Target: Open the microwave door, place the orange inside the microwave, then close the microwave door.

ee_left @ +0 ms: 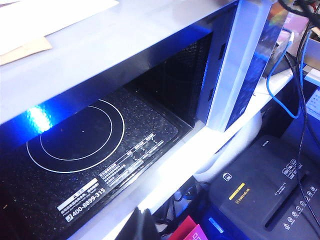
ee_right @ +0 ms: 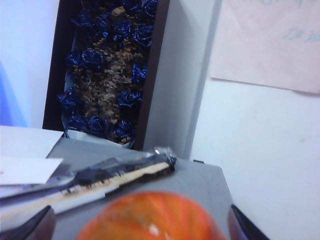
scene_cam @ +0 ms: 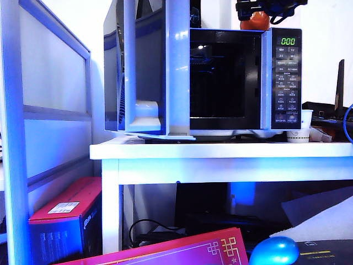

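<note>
Right wrist view: the right gripper shows only as two dark fingertips spread wide at either side of the orange, which lies between them on the grey top of the microwave; the jaws stand at full spread, and whether the pads touch the fruit cannot be told. Beyond it lie a foil-wrapped packet and a dark box of blue roses against the wall. Exterior view: the same gripper is a dark shape at the upper edge, over the orange on the microwave, whose display reads 000. The microwave door is swung fully open, pale back outward, so the first step appears done; placing the fruit inside and shutting the door remain. Left wrist view: the left gripper's closed fingertips show at the bottom edge; this camera alone shows the empty cavity floor with its white ring markings, confirming nothing is inside yet. Only the exterior view shows a glossy blue egg-shaped object below the white table.
</note>
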You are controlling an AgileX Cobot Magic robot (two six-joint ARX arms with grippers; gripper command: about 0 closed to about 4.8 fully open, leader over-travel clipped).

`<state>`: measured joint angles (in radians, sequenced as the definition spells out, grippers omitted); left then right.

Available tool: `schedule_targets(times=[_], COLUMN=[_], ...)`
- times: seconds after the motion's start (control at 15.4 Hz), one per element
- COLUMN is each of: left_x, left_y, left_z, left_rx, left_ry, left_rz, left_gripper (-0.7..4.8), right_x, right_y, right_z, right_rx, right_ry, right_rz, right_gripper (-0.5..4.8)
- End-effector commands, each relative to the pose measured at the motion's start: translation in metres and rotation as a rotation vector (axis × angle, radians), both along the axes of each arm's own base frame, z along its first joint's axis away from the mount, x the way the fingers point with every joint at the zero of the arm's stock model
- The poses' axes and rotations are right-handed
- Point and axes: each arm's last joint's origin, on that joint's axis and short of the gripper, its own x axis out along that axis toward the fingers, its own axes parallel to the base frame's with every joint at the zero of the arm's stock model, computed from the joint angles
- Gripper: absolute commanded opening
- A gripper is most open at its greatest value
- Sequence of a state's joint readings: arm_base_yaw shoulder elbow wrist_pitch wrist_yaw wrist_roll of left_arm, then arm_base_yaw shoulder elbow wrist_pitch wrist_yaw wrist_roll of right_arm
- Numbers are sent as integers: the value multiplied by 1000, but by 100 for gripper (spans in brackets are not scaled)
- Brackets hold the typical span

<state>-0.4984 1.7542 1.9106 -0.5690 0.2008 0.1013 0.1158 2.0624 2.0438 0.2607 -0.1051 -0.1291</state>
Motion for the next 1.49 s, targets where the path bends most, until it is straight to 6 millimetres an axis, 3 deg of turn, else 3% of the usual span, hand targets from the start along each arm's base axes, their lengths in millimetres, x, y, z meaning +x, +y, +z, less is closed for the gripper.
schedule_targets(times=[0.06, 0.52, 0.58, 0.91, 0.97, 1.04, 1.23, 1.49], left_x=[0, 0, 0, 0, 0, 0, 0, -1], left_y=[0, 0, 0, 0, 0, 0, 0, 0], left_z=[-11, -11, -11, -11, -11, -12, -13, -13], left_rx=[34, 33, 33, 33, 33, 35, 41, 46], left_ry=[76, 79, 79, 79, 79, 82, 87, 93], left_rz=[0, -1, -1, -1, -1, -1, -1, 0], left_gripper=[-3, -3, -3, -3, -3, -3, -3, -3], right_x=[2, 11, 11, 11, 11, 11, 4, -32], right_y=[-3, -8, -8, -7, -7, -7, -7, -8], right_z=[5, -8, -9, -9, -9, -9, 0, 35], right_rx=[-1, -6, -17, -38, -38, -38, -38, -58], right_ry=[-12, 37, 48, 40, 43, 45, 45, 113], right_rz=[-9, -20, -16, -16, -16, -16, -14, 60], right_gripper=[479, 479, 269, 268, 206, 104, 122, 120])
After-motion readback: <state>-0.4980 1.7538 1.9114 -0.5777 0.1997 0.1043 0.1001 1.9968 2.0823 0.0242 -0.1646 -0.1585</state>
